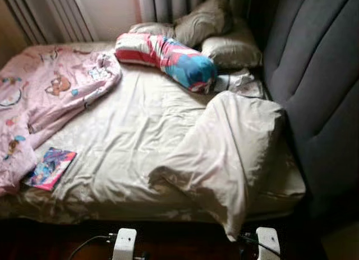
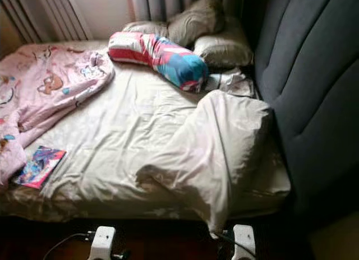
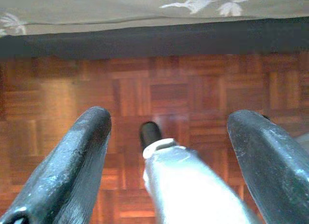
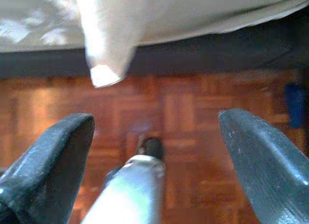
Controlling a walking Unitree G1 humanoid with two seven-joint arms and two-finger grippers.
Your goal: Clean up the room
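Bed: cream sheet, rumpled, spanning most of the head views; dark base along its near edge, dark padded headboard at the robot's right.

Cream duvet: bunched on the right half of the bed, one corner hanging over the near edge; that corner dangles above the floor in the right wrist view.

Pink blanket: cartoon print, crumpled across the far left of the bed and trailing toward the near left corner.

Picture book: bright cover, flat on the sheet near the left front edge, just beside the pink blanket's lower fold.

Bolster: red, white and blue, lying slantwise at the head end.

Pillows: grey-beige, stacked behind and beside the bolster, against the curtains.

Crumpled patterned cloth: between the bolster and the headboard.

Left gripper: low before the bed, fingers spread wide apart, holding nothing, over the parquet floor.

Right gripper: likewise low, fingers spread, grasping nothing, just below the hanging duvet corner.
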